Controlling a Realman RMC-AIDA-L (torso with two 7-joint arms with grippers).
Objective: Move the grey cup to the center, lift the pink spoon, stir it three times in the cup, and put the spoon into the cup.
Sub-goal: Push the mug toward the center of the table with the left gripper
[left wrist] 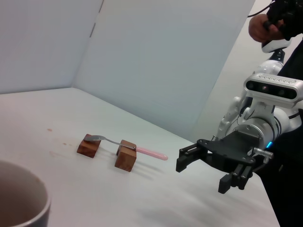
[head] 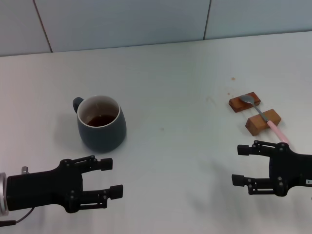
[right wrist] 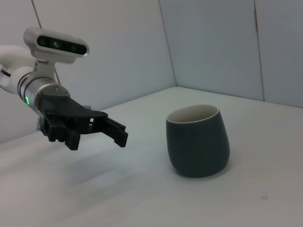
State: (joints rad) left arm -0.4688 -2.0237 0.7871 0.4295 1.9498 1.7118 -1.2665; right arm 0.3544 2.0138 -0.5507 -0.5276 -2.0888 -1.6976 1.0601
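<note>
The grey cup [head: 101, 124] stands on the left part of the table, handle to the far left, with dark brown liquid inside. It also shows in the right wrist view [right wrist: 198, 141], and its rim shows in the left wrist view [left wrist: 21, 196]. The pink spoon [head: 263, 115] lies across two wooden rest blocks at the right, bowl on the far block, pink handle pointing to the front right. It also shows in the left wrist view [left wrist: 135, 147]. My left gripper [head: 110, 178] is open and empty, in front of the cup. My right gripper [head: 238, 165] is open and empty, in front of the spoon.
Two brown wooden rest blocks [head: 244, 102] [head: 263, 122] hold the spoon. The white table [head: 180, 87] ends at a pale wall behind. My right gripper shows in the left wrist view [left wrist: 201, 165], my left gripper in the right wrist view [right wrist: 109, 130].
</note>
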